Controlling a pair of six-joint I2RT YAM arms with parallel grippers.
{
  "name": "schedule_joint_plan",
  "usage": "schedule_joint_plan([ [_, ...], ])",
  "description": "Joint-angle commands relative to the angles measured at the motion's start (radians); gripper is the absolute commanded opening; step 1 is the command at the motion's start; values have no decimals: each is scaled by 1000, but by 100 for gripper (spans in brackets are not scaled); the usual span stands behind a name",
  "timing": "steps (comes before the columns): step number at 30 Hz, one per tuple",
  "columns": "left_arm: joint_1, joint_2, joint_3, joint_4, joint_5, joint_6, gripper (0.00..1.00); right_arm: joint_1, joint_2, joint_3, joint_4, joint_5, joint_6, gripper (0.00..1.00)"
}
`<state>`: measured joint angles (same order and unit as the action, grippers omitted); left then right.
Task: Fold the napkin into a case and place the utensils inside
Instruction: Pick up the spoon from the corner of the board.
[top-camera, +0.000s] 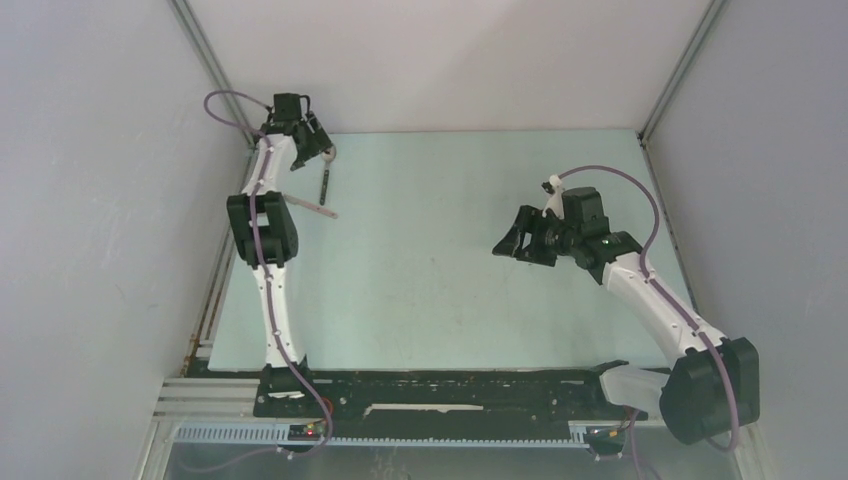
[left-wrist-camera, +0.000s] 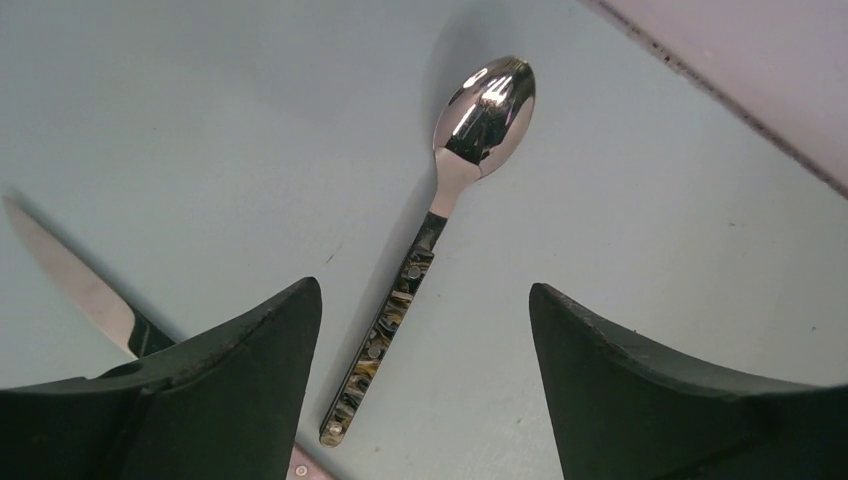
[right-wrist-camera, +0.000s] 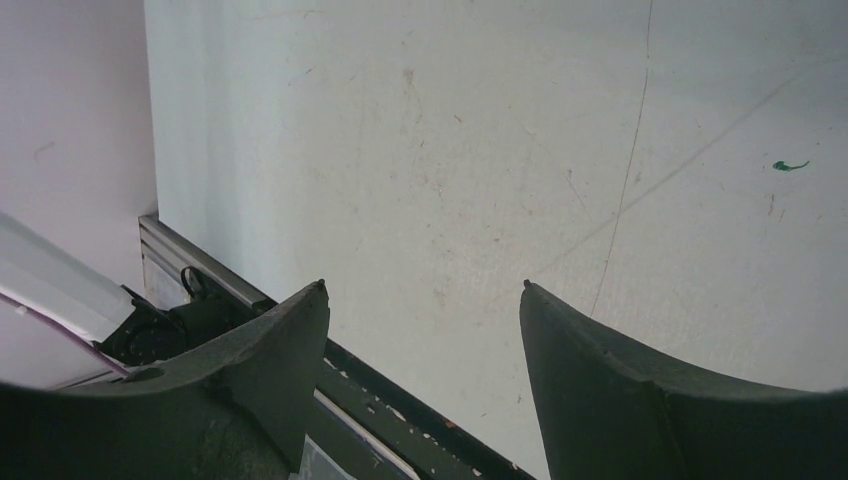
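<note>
Left gripper (left-wrist-camera: 422, 288) hangs jaws apart astride the spoon (left-wrist-camera: 487, 105) handle without touching it, knife (left-wrist-camera: 75, 285) near the spoon, right gripper (right-wrist-camera: 422, 288) apart and empty well off from it, napkin nowhere in view; I read this as spoon pickup, next lower and close on the handle.

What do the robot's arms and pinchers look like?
The left arm and right arm are smooth white tubes joined by chunky black blocks. A thin purple cable loops along each. The left gripper and right gripper are black, each with two wide curved fingers tapering to points, like crab claws.
</note>
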<state>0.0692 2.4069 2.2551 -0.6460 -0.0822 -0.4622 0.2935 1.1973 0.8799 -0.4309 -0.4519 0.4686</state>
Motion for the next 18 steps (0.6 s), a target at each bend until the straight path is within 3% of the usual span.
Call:
schedule_joint_plan([
  [1,2,68,116,-121,60,-7,81,-10,-30,31,-1,-19,-25,78],
  [5,-3,101,116,-201,97,-80,72,-14,-34,25,15,-43,-18,78],
  [14,-19,169,174,-343,17,-126,67,-19,-55,-3,37,-63,-11,78],
  [18,-25,205,208,-384,63,-130,52,-23,-68,-14,40,-67,-7,78],
])
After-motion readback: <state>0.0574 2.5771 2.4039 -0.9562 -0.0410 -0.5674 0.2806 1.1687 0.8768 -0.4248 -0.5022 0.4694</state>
